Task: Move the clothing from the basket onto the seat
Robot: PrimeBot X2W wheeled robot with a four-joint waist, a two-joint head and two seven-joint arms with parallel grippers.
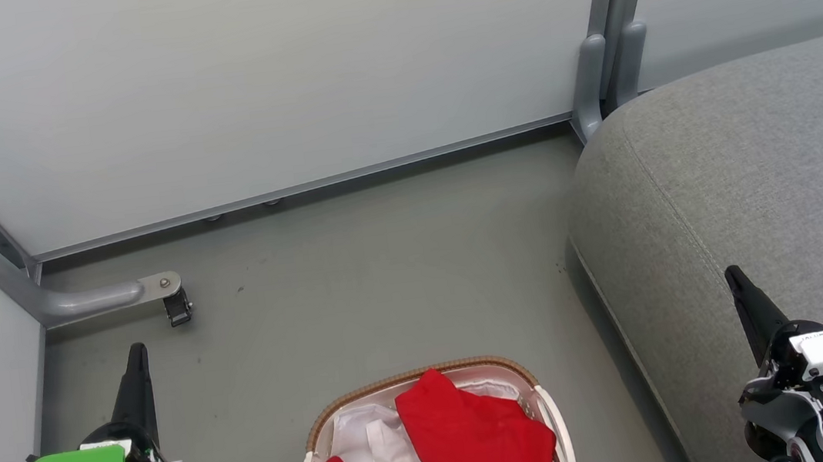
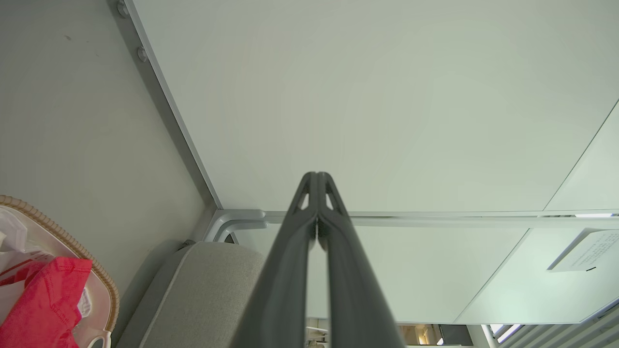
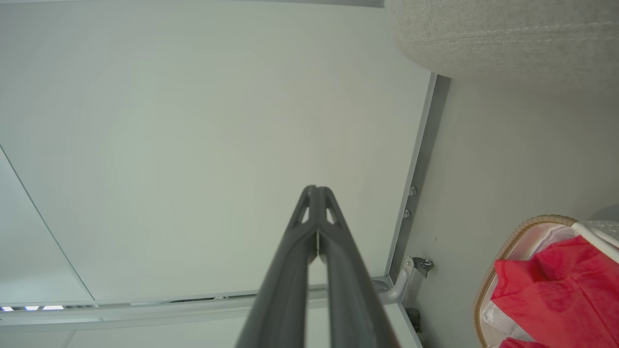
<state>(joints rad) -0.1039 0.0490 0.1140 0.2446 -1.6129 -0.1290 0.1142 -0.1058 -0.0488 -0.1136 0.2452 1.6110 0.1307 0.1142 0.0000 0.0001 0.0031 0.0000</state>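
The cream basket (image 1: 523, 378) with its brown rim stands on the floor at the bottom centre of the head view, holding red clothing (image 1: 473, 433) over a white sheet. The grey seat (image 1: 753, 169) spreads along the right side. My left gripper (image 1: 135, 352) is shut and empty, left of the basket, fingers pointing at the wall. Above the seat's front part, my right gripper (image 1: 732, 273) is shut and empty too. In the left wrist view, the left gripper (image 2: 317, 176) has its tips together, with the clothing (image 2: 46, 304) at the lower left. The right gripper (image 3: 316, 189) looks the same in its own view.
Pale partition walls (image 1: 271, 84) close the far side and the left. A grey metal foot with a small black caster (image 1: 178, 307) juts onto the floor at the left. A grey post (image 1: 599, 78) stands by the seat's far corner. Bare grey floor (image 1: 386, 280) lies beyond the basket.
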